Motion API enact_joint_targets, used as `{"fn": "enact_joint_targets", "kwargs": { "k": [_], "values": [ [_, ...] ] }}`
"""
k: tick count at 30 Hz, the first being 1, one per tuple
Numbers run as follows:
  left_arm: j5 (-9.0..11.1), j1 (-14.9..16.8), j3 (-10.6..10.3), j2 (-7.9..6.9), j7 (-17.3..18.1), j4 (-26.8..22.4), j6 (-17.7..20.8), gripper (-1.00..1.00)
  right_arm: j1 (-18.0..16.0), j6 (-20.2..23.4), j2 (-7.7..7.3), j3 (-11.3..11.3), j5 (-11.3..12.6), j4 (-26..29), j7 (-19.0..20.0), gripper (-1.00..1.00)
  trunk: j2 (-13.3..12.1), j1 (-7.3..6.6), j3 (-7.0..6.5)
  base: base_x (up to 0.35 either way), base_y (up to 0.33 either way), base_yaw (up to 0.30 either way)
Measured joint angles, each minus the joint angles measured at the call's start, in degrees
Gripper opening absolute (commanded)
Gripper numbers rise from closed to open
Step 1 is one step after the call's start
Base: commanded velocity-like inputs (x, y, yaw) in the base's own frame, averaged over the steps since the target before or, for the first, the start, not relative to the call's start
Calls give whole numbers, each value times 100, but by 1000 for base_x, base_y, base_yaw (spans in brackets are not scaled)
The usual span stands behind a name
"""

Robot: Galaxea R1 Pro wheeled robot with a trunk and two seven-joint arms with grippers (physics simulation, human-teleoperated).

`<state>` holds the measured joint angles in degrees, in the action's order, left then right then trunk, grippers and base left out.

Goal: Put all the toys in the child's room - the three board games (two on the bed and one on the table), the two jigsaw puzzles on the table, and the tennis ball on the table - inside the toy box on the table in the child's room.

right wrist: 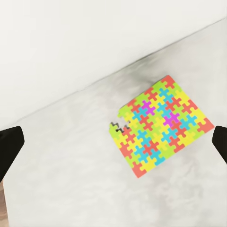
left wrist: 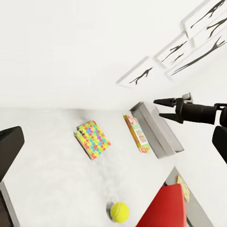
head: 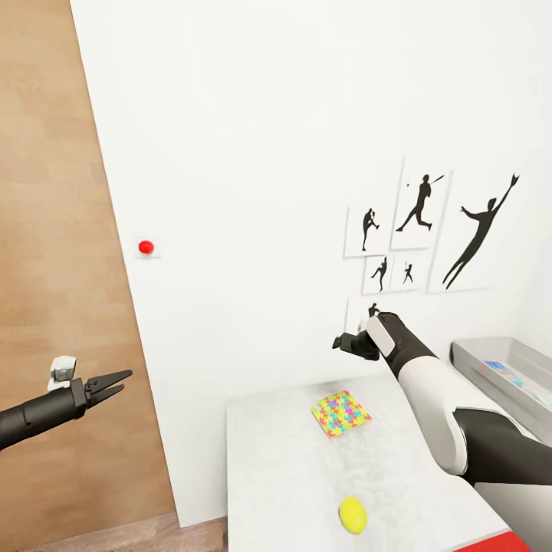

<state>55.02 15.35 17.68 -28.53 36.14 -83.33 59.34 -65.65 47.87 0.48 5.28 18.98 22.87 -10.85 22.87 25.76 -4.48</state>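
Head view: I hold the right gripper [head: 346,342] high above the table [head: 276,475], with the jigsaw puzzle [head: 341,413] lying flat below it and a little toward me. The tennis ball [head: 353,514] sits nearer the table's front edge. The toy box [head: 491,368] stands at the table's far right, a blue cover showing inside. I cannot tell from here how the right fingers stand. The left gripper [head: 115,381] hangs off the table's left side over the wooden floor, its fingers wide apart and empty.

Left wrist view: The right gripper [left wrist: 160,108] shows two prongs parted on nothing, poised near the toy box [left wrist: 158,130]. A flat box with an orange-yellow cover [left wrist: 137,134] leans at the toy box's side. The jigsaw puzzle [left wrist: 92,139] lies well apart from the tennis ball [left wrist: 119,212].

Right wrist view: The jigsaw puzzle [right wrist: 161,125] lies right of centre between my two dark fingertips [right wrist: 9,146], which stand wide apart. Its long axis runs diagonally to the line between the tips.

Nearer arm: The right, by my judgement; a wrist turn looks needed before descending.

Writing: None legible anywhere.
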Motion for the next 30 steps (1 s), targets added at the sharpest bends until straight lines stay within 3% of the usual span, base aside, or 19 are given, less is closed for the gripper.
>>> {"fn": "enact_joint_targets", "kwargs": {
  "k": [11,30],
  "values": [
    [-4,0,-5,3,-6,7,0,100,0,-43,-10,-266,15,0,-13,100,0,0,103,0,0,0],
    [-4,8,-7,5,-9,7,0,100,0,-90,-87,-288,-1,0,-8,100,0,0,281,0,0,0]
  ]
}}
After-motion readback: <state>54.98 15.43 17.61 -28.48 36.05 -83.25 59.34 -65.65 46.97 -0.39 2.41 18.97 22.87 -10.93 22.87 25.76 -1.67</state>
